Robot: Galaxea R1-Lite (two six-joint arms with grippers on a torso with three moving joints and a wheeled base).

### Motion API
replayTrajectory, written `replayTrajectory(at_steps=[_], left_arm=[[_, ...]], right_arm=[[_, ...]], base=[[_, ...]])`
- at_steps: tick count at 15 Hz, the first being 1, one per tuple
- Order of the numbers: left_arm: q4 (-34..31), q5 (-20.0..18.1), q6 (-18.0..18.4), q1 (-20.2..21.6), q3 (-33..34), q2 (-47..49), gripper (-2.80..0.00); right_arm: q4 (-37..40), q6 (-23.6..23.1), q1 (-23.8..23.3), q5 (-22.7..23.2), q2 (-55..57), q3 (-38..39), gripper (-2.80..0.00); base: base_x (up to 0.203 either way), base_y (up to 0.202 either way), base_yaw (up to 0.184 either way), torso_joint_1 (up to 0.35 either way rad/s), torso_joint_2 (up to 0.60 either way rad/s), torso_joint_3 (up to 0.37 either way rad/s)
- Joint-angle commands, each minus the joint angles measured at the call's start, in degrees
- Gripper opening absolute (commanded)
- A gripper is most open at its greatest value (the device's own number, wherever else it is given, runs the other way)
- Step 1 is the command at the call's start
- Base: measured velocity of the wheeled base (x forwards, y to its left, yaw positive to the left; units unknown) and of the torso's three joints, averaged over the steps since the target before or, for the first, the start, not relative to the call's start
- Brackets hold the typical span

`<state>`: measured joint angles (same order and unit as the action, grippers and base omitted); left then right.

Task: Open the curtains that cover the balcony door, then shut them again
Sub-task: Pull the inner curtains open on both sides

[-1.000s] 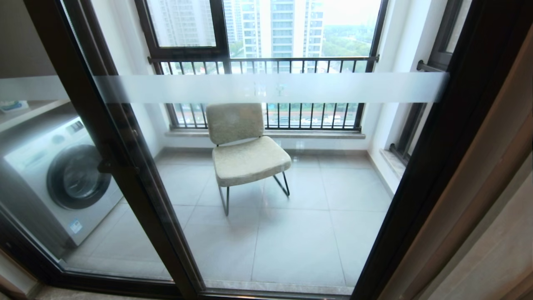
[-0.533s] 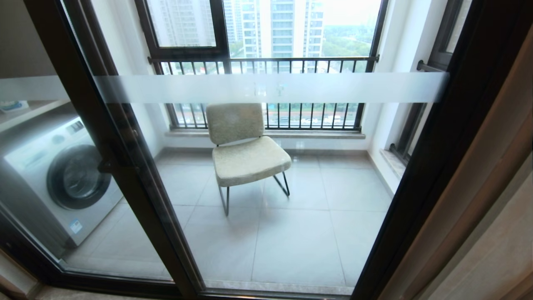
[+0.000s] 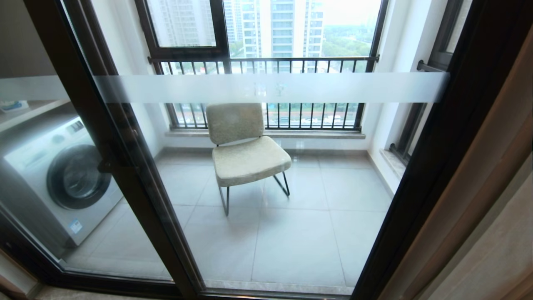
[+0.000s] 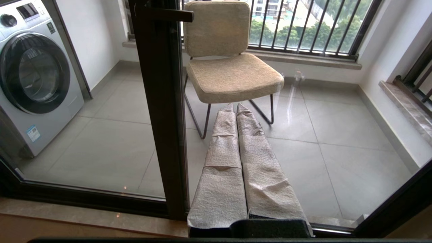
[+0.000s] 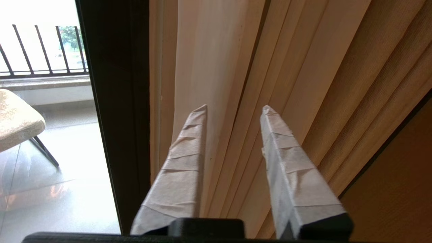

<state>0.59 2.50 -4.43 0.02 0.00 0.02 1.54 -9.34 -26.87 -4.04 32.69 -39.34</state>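
Nothing shifts in the head view. Right claw (image 5: 233, 111), tips apart, faces the gathered curtains' (image 5: 287, 67) vertical pleats; left claw (image 4: 236, 109), tips together, is farther.

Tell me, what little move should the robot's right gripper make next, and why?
Probably ease forward and pinch a fold. The right gripper is open and points at the gathered cream curtains beside the balcony door, whose glass is uncovered. Its fingers hold nothing yet. The left gripper is shut and faces the glass.
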Motion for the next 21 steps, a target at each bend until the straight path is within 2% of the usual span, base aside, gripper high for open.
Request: replayTrajectory(at_steps=[1, 12, 21], left_arm=[[0.02, 0.04, -0.05, 0.06, 0.0, 0.06, -2.8], [0.02, 0.04, -0.05, 0.0, 0.0, 0.06, -2.8], [0.02, 0.05, -0.05, 0.06, 0.0, 0.06, -2.8]], right_arm=[[-2.1, 0.1, -0.72, 0.0, 1.41, 1.0, 0.0], [-24.2, 0.54, -2.16, 0.12, 17.6, 1.82, 0.0], [-33.05, 2.35, -2.22, 0.3, 30.94, 0.94, 0.0]], base=[[0.0, 0.0, 0.0, 0.0, 0.0, 0.0], [0.0, 0.0, 0.0, 0.0, 0.0, 0.0], [0.0, 0.0, 0.0, 0.0, 0.0, 0.0]])
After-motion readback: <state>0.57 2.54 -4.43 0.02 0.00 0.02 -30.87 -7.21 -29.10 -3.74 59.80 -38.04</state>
